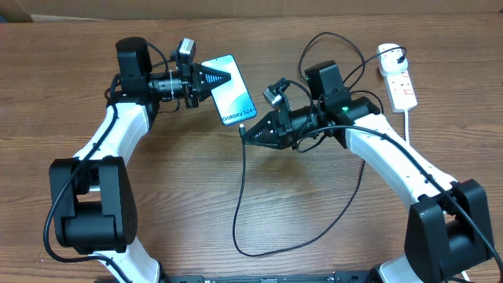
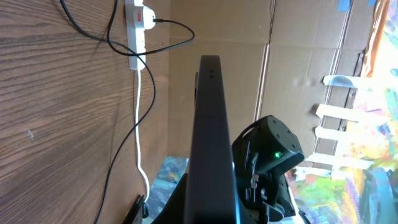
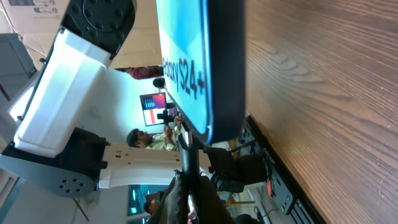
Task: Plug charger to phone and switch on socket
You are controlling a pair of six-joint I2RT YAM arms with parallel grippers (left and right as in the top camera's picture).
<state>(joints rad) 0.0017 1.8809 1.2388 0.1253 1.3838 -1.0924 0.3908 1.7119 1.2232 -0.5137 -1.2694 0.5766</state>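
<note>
Nearest the arm bases, the long thin black charger cable (image 1: 235, 214) lies in a big slack loop on the brown wood-grain table (image 1: 181, 196), then climbs up to the right gripper (image 1: 248, 132). That gripper's fingers are pinched tight on the small black connector tip (image 3: 182, 142). In the right wrist view the tip is just short of the bottom edge of the slim black-rimmed smartphone with the blue-white screen (image 1: 234, 94). It's not seated in the port yet.

Just past that, the left gripper (image 1: 218, 79) is clamped on the phone's opposite end. The phone looks held up off the wood, not lying flat.

So, my worries. The phone is only gripped at one end, so if the tip is a bit off the port, the push probably levers the phone round in the left fingers or slides it out, and it drops. A crooked tip could also scrape the rim or bend.

Second, the cable passes close around the right arm on its way to the white elongated power strip (image 1: 401, 82) at the far right corner, where the black plug (image 1: 391, 55) is in. If that arm heads over for the switch, it could drag the loop and yank the tip out. Can't tell whether the strip is on.
</note>
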